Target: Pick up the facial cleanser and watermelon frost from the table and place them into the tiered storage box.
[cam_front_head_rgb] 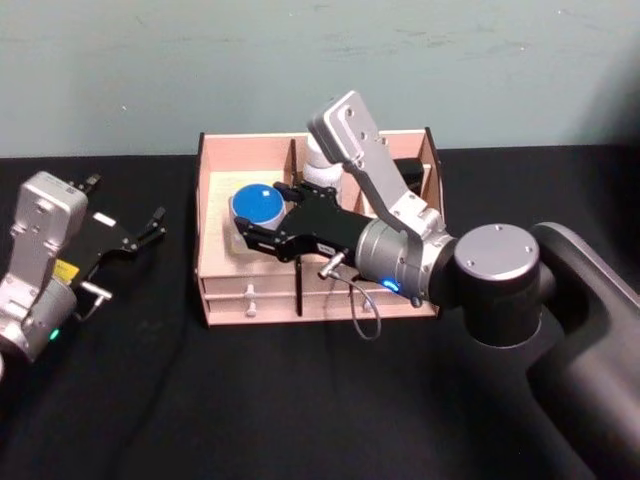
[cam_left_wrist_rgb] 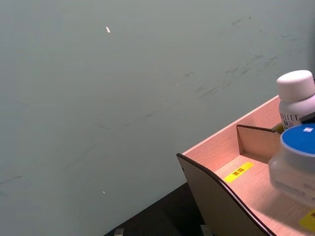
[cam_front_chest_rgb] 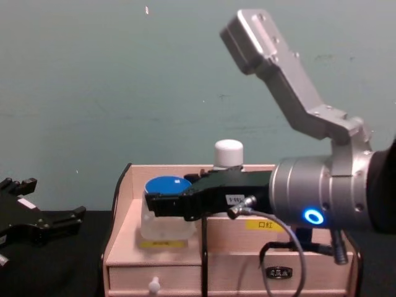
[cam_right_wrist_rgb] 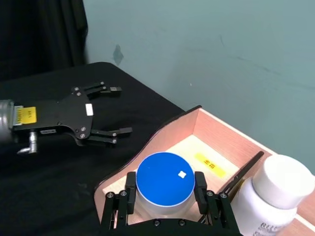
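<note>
Head view: right claw (cam_front_head_rgb: 262,232) clamped on blue-lidded jar (cam_front_head_rgb: 258,206) inside tiered storage box (cam_front_head_rgb: 225,300) — release left; white-capped bottle (cam_front_head_rgb: 322,170) already in; left claw (cam_front_head_rgb: 150,227) apart, idle over worktop (cam_front_head_rgb: 150,400).

The head view looked steeply down on the tiered storage box (cam_front_head_rgb: 315,300), while the chest view faced its front low and close. Both wrist views sat near its left end, sharing the blue-lidded jar (cam_right_wrist_rgb: 165,182).

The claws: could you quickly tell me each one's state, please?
Left claw: open, empty.
Right claw: closed on the blue-lidded jar.
</note>
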